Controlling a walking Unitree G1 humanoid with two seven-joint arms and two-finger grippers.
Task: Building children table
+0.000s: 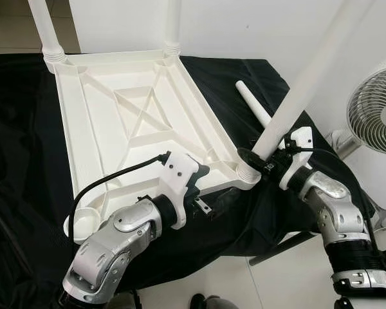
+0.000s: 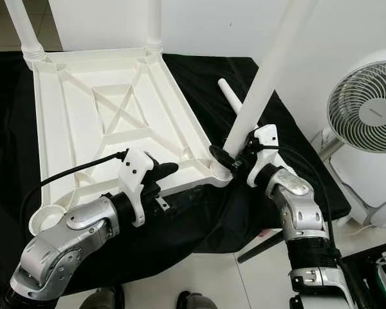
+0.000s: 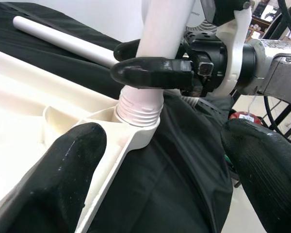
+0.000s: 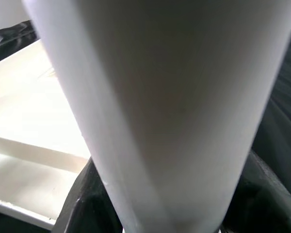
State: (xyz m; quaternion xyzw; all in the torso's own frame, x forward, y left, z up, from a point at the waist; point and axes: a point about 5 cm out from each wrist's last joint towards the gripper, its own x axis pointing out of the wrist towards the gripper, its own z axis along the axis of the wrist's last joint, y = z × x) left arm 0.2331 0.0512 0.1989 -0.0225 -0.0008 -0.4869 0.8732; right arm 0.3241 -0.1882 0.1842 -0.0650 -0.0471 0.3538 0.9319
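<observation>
Both eye views are bright and evenly lit, sharp from edge to edge, with no motion blur. The white tabletop (image 1: 141, 122) is close to overexposed at its far edge, though its ribs stay readable thanks to soft, short shadows in the recesses. The black cloth (image 1: 26, 193) swallows detail and reads almost flat (only faint folds show). The silver arms carry small highlights. In the left wrist view the near fingers (image 3: 63, 170) and the threaded leg (image 3: 150, 58) are crisp. The right wrist view is soft and out of focus, the leg too close, with pale glare on the tabletop.
</observation>
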